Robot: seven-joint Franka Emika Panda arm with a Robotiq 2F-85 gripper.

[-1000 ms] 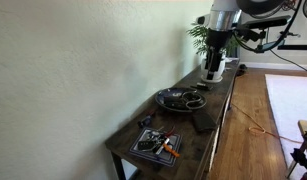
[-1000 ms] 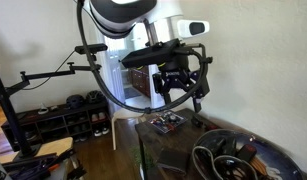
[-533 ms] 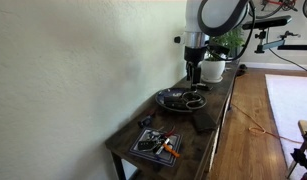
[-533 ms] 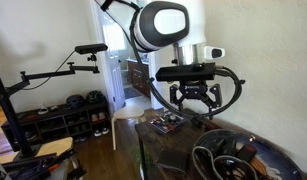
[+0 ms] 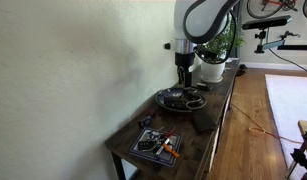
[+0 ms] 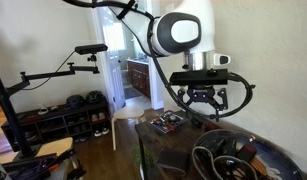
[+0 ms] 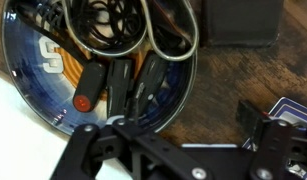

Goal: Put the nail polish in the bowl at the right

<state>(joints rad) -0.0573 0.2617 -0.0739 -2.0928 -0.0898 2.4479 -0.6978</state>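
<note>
The wide dark bowl (image 5: 181,98) sits mid-table, holding coiled cables and small items; it also shows in the other exterior view (image 6: 233,160) and the wrist view (image 7: 28,50). A small red-and-black oblong item (image 7: 86,90) lies in the bowl; I cannot tell whether it is the nail polish. My gripper (image 5: 183,76) hangs well above the bowl's tray-side edge, its fingers spread and empty (image 6: 201,106). In the wrist view the gripper (image 7: 188,140) is over bare wood between the bowl and the square tray.
The square dark tray (image 5: 156,144) with small items, one of them orange, lies at the near table end (image 6: 168,122) (image 7: 293,108). A white plant pot (image 5: 211,68) stands at the far end. A black flat object (image 7: 238,20) lies beside the bowl. A wall runs along the table.
The arm has moved a little towards the wall, to the bowl's edge, and has come lower. The gripper stays open and empty.
</note>
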